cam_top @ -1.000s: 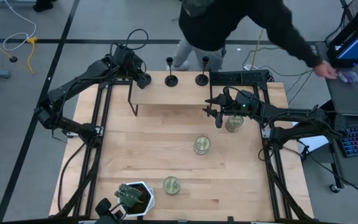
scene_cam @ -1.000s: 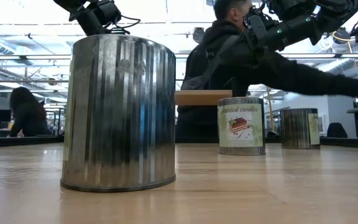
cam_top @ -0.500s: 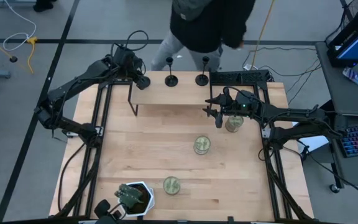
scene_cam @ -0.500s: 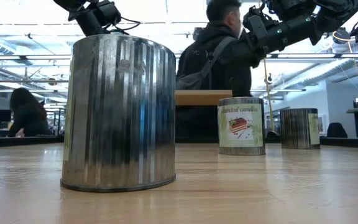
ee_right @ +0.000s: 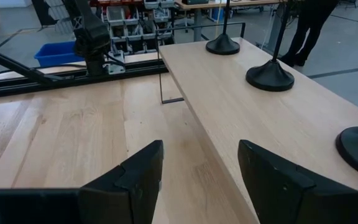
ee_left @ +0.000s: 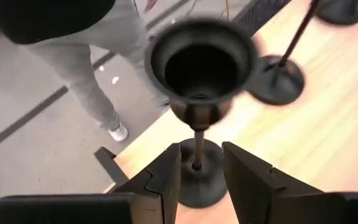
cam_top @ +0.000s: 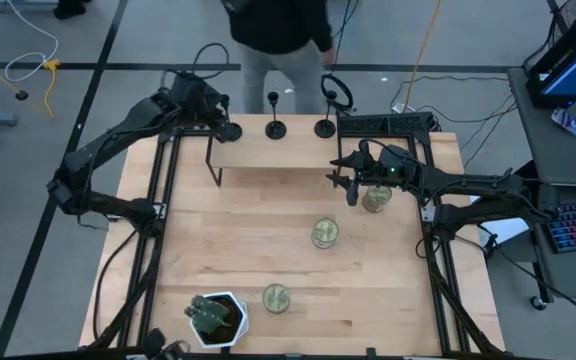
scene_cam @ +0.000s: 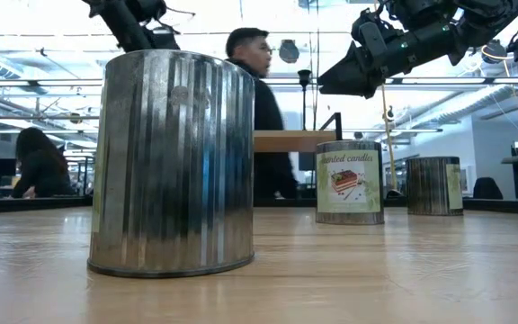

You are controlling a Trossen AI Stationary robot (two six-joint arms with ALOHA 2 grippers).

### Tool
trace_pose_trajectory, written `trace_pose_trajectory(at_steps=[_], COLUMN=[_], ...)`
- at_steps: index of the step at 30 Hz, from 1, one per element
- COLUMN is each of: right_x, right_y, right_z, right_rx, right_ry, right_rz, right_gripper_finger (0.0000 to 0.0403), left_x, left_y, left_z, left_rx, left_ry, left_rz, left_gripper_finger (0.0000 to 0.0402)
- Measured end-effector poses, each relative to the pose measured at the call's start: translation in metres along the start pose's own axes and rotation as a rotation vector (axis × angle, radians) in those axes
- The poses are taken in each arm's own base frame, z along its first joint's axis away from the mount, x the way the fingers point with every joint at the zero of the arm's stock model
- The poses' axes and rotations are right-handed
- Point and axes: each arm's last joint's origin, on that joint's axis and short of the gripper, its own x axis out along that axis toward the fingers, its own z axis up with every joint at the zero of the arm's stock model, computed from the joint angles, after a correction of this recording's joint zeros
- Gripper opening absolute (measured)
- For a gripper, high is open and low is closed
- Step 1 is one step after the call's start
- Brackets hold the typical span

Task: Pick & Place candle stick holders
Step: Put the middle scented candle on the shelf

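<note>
Our left gripper (ee_left: 197,177) hangs over the far left corner of the raised shelf (cam_top: 268,152), fingers either side of the thin stem of a candle stick holder (ee_left: 199,93). They aren't snug on the stem: the pads are only bracketing it, with clear space on each side; we'd call it part open around the stem. Just ahead of those fingers the holder's little cup stares back at us, and beneath them sits its round base.

Beyond the left gripper, along the shelf's far edge, stand two more holders (cam_top: 275,127) (cam_top: 324,127), each upright on its disc. Our right gripper (cam_top: 353,185) waits spread wide, just off the shelf's near right corner.

What could go wrong? That stem is thin and the base is heavy, so a loose pinch might let the holder swing or slip as it lifts. A sideways sweep could clip the neighbouring holder. And a person (cam_top: 273,30) is walking just past the table's far edge, close to the left arm's reach.

Containers now: three ribbed tins (cam_top: 325,233) (cam_top: 276,297) (cam_top: 376,198) sit on the tabletop nearer us than the grippers, the last beside our right gripper, and appear filled with greenish candle wax. The white pot (cam_top: 218,318) holds a green plant.
</note>
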Motion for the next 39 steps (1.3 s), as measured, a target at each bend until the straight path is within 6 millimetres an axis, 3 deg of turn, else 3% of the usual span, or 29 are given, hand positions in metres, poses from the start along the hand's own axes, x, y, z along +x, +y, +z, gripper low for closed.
trace_pose_trajectory(at_steps=[5,10,15,20,25,31,39], right_x=[0.0,0.0,0.0,-0.003,0.0,0.013,0.019], right_y=[0.0,0.005,0.026,0.057,0.081,0.087,0.088], right_z=[0.0,-0.002,-0.008,-0.019,-0.038,-0.068,-0.077], right_rx=[0.0,-0.015,-0.062,-0.007,0.019,0.015,0.055], right_ry=[0.001,0.022,0.074,0.179,0.314,0.469,0.507], right_rz=[0.0,0.025,0.164,0.239,0.182,0.037,-0.004], right_gripper_finger=[0.0201,0.0201,0.0201,0.0201,0.0201,0.0201,0.019], left_x=[-0.048,-0.094,-0.115,-0.109,-0.088,-0.062,-0.042], left_y=[-0.007,-0.029,-0.06,-0.096,-0.129,-0.155,-0.166], left_z=[0.0,-0.006,-0.018,-0.036,-0.062,-0.098,-0.129], left_rx=[0.004,0.008,0.119,0.217,0.299,0.288,0.216], left_ry=[-0.142,-0.269,-0.288,-0.225,-0.157,-0.119,-0.081], left_rz=[-0.046,-0.325,-0.578,-0.651,-0.573,-0.477,-0.487], left_gripper_finger=[0.0124,0.0124,0.0124,0.0124,0.0124,0.0124,0.0124])
